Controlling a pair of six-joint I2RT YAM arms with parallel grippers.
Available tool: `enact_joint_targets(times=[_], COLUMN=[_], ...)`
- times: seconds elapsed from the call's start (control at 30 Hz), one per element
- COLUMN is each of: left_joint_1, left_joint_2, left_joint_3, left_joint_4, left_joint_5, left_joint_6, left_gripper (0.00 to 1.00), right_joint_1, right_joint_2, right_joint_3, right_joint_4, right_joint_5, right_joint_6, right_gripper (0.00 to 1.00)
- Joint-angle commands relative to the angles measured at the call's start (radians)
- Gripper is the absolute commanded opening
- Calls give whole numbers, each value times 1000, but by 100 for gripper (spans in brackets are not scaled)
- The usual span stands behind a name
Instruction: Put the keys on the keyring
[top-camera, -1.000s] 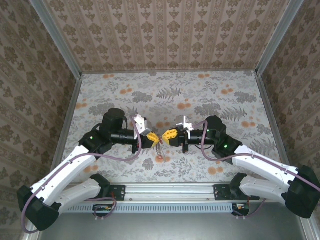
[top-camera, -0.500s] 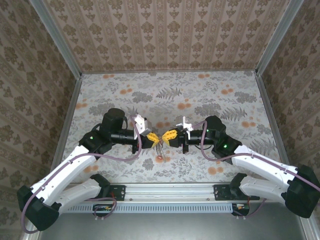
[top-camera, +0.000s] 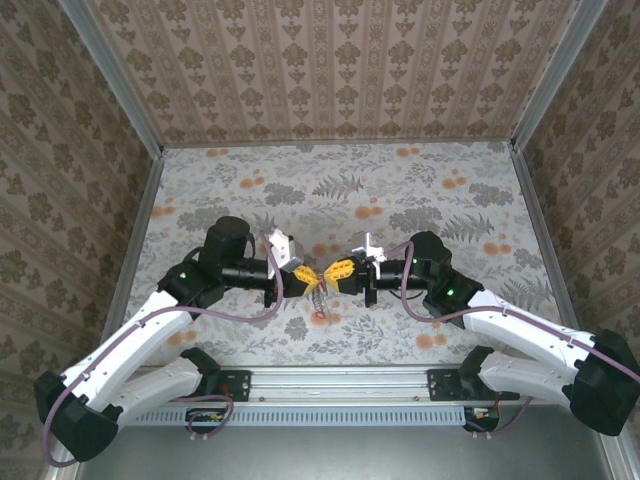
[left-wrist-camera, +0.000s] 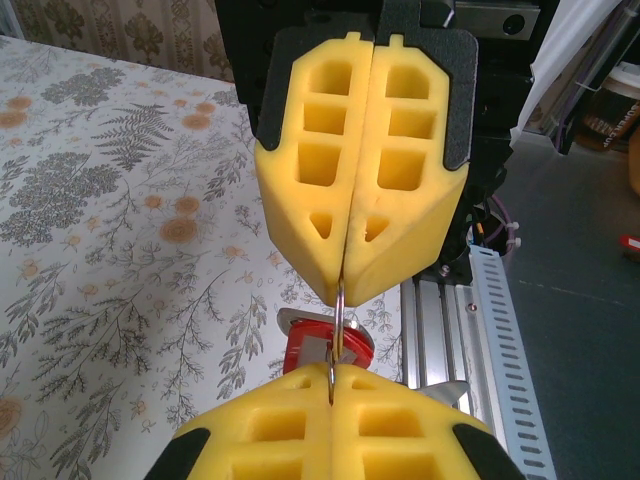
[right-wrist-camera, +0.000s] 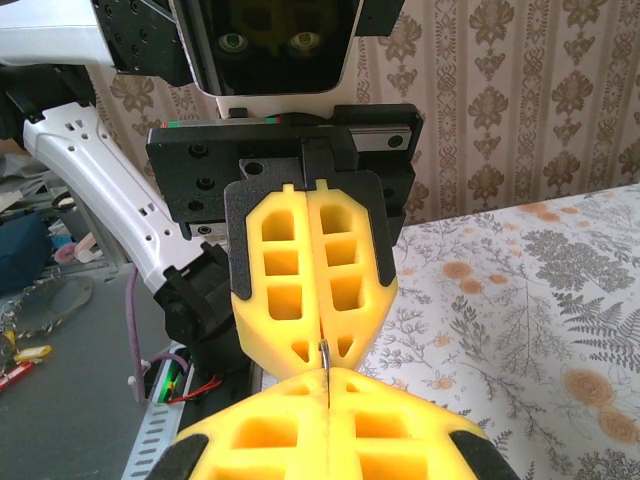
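floral-print table (top-camera: 400, 185) — damask walls (top-camera: 330, 60) (keyring (left-wrist-camera: 341, 300) held above)

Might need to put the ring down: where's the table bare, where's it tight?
Bare: far strip of table up to the back wall. Crowded: centre, where left tool and right tool pinch the keyring, keys dangling beneath.

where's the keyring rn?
Top view, centre: the keyring is pinched between the meeting tips of the left end effector and right end effector, both shut on it, with the red keys right by it.
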Motion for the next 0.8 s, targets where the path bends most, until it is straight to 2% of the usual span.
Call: enact_joint_targets(times=[0.0, 0.4, 0.77], left_joint_1=[-8, -8, -9], left_joint_2=[-9, -14, -15], left_joint_3=[26, 27, 26], left_joint_4=[15, 14, 16], left_joint_5=[35, 33, 30], left_joint_6=[18, 19, 18], left_gripper=[0, 0, 0], right_joint_1=[-5, -8, -8], right_joint_2=[-9, -8, -12], right_joint_3=[25, 24, 27], right_joint_4=[8, -44, -60], right_joint_5=[21, 86, 89], right_joint_6=[-24, -30, -35], right_gripper=[0, 0, 0])
